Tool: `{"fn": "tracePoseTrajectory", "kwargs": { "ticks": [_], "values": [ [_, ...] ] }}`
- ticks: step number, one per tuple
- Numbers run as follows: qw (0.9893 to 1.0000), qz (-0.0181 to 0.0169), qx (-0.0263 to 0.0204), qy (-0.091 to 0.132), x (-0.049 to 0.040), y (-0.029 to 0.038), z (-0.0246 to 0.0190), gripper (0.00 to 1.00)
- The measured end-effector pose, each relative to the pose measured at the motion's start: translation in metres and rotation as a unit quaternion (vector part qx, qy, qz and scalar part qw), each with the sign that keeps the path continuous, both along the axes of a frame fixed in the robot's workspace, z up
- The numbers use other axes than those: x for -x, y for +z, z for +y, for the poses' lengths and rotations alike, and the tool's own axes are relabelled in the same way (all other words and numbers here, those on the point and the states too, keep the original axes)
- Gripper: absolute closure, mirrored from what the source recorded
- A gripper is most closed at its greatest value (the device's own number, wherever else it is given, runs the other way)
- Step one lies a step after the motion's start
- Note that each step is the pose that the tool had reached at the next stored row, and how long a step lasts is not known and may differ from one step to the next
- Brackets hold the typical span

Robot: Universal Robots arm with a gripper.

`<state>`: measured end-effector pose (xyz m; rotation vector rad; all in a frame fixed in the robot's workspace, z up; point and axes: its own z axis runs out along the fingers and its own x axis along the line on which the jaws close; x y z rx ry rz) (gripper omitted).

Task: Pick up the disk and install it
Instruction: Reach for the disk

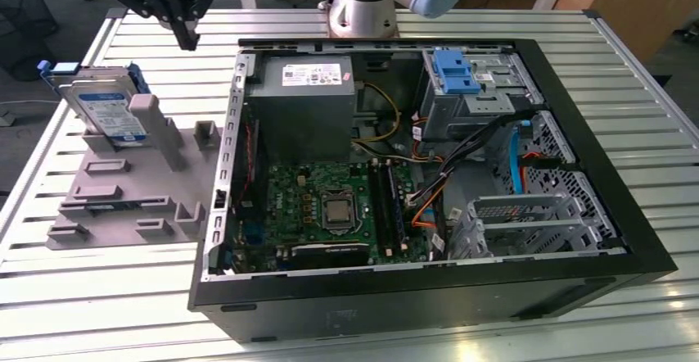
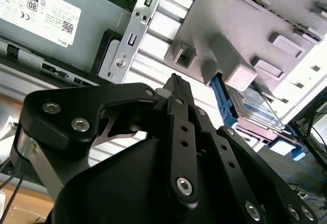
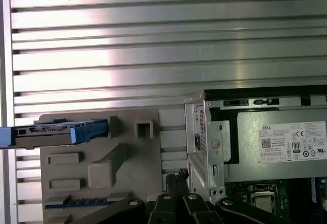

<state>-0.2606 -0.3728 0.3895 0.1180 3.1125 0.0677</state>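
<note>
Hanging over the slatted metal table (image 1: 98, 296) with the claw (image 1: 188, 42) pinched shut on nothing, disk (image 1: 101, 110) not touched yet.
Nearest the claw is the matte grey plastic holder (image 1: 131, 202), all blocky slots and pegs. The disk stands on edge in its far slot, top half sticking up free. I'd guess it's stiff and dense for its size, with smooth silver faces and a slick label, so kinda slippery and not something to bang around. The blue carrier frame (image 2: 220, 94) round its edge looks like thin bendy plastic, so I'd pinch across the exposed metal body instead. Further off, the open black PC case (image 1: 437, 300) is sheet steel, a green board and tangled cables.
</note>
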Motion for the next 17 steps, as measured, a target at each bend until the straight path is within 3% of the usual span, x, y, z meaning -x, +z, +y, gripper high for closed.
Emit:
{"fn": "tracePoseTrajectory", "kwargs": {
  "ticks": [17],
  "values": [
    [1.0, 0.0, 0.0, 0.0, 0.0117, -0.0015, 0.0, 0.89]
  ]
}}
